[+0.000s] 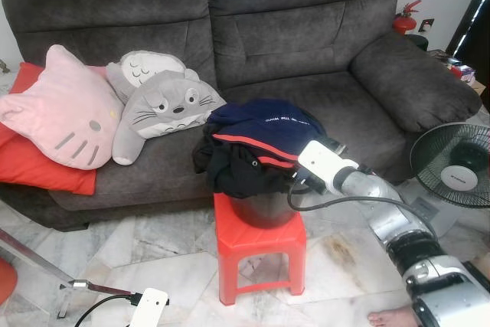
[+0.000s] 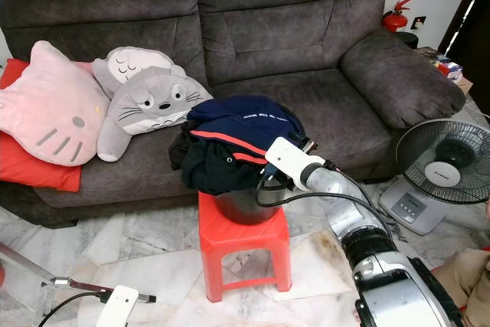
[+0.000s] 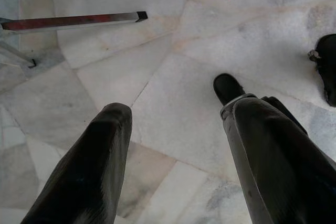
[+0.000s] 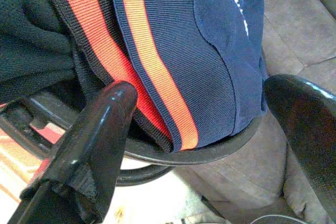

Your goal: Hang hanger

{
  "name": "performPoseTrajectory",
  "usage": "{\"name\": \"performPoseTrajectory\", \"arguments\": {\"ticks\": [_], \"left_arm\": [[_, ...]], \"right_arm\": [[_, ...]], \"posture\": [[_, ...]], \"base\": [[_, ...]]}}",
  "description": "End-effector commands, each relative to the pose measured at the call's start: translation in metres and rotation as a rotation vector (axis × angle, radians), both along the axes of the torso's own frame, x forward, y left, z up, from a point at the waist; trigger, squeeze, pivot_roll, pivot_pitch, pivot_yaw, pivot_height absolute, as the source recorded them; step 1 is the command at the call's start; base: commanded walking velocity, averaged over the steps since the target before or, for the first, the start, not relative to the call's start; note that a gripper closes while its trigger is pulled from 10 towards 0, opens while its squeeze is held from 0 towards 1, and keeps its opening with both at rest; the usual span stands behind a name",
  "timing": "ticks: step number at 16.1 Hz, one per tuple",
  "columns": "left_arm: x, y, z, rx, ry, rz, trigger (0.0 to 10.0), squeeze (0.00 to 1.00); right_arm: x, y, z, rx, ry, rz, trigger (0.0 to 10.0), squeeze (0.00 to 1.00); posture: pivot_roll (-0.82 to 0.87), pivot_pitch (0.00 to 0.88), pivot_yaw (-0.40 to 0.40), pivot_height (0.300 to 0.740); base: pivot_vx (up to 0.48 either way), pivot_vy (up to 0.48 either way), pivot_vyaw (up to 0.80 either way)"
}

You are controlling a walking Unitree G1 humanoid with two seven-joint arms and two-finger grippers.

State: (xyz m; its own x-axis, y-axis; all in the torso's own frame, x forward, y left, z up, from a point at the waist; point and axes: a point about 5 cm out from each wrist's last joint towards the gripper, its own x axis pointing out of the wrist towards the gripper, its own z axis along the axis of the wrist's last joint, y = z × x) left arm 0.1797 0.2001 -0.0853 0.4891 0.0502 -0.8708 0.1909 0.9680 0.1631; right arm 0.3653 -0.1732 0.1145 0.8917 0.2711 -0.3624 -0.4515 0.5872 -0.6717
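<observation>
Red plastic stool [image 1: 260,254], one dark bucket [image 4: 210,153] of clothes [image 1: 256,147], right hand [image 4: 199,145] wide open beside it, left hand [image 3: 173,150] open over floor [image 3: 173,66], three plush cushions.

right arm: extended forward, wrist bent left | right pincer [image 4: 194,124]: fingers spread wide | left pincer [image 3: 173,145]: low, fingers apart, pointing down
</observation>
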Motion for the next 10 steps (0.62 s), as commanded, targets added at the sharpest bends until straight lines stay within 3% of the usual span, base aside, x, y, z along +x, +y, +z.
{"name": "performPoseTrajectory", "arguments": {"ticks": [1,10], "left_arm": [[-0.0021,0.0017,-0.0009,0.013,0.016,0.003,10.0,0.00],[-0.0020,0.0018,-0.0008,0.014,0.015,0.003,10.0,0.00]], "right_arm": [[0.0046,0.0036,0.0073,0.003,-0.021,0.015,10.0,0.00],[0.0079,0.0039,0.0048,-0.006,-0.016,0.005,10.0,0.00]], "posture": [[-0.24,0.000,0.068,0.740],[-0.23,0.000,0.066,0.740]], "base": [[0.000,0.000,0.00],[0.000,0.000,0.00]]}}
